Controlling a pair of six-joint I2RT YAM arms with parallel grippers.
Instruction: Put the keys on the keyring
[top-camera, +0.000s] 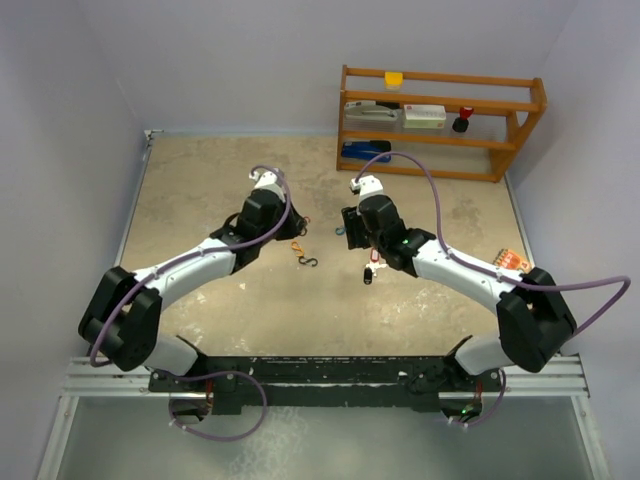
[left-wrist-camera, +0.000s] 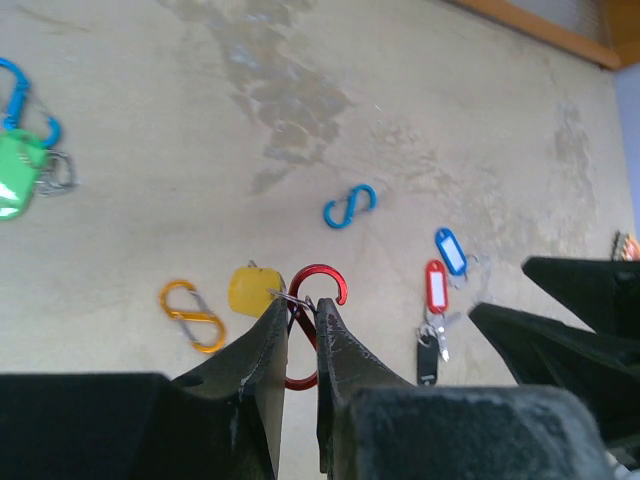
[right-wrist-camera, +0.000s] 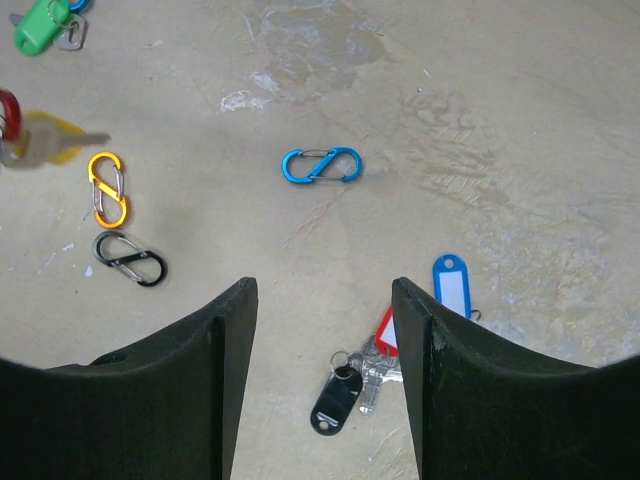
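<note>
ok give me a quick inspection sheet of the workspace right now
surface: beige table, stained
job's things: yellow tag at the red clip; red tag, blue tag and black fob bunched; green tag apart from them
clutter: blue clip, orange clip, black clip loose on the table
grippers: left gripper shut on the red clip; right gripper open over the bunch
cables: purple cable looped along each arm
surroundings: wooden shelf at the back right, plain walls
</note>
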